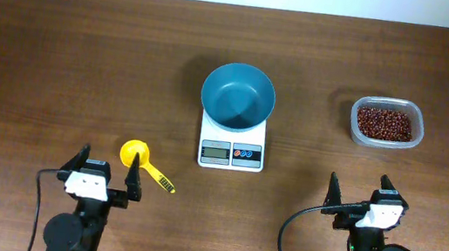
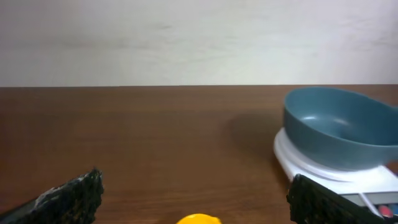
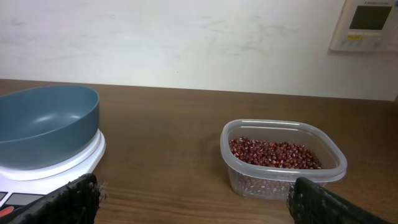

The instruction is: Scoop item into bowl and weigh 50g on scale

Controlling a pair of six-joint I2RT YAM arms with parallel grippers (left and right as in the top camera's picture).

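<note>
A small yellow plastic scoop (image 1: 133,152) lies on the brown wooden table (image 1: 57,67) at the near left, its round cup pointing away from the robot and its handle angling toward the near right. From above, the cup lies partly under the right finger of the left gripper (image 1: 111,155); I cannot tell whether they touch. In the left wrist view only the scoop's yellow top edge shows at the bottom, between the two black fingers (image 2: 74,193). At mid-table the round teal-blue bowl (image 1: 238,96) sits on the small white square digital scale (image 1: 232,138), overhanging its far edge, with the display and buttons facing the robot. The small dark reddish-brown beans (image 1: 386,124) fill the bottom of a clear rounded-rectangular plastic tub (image 1: 356,118) at the far right, well apart from the scale. A beige wall panel (image 3: 367,25) hangs behind it. Both arms sit low at the near edge, wrists level and pointing away from the robot. The left gripper's jaws are spread wide and grasp nothing; the right gripper (image 1: 360,178) is likewise spread and grasps nothing, with the tub ahead of it between its fingers. A black cable (image 1: 289,231) loops beside the right arm's base. Bare wood lies between scoop and scale, between scale and tub, and across the far left up to the wall
</note>
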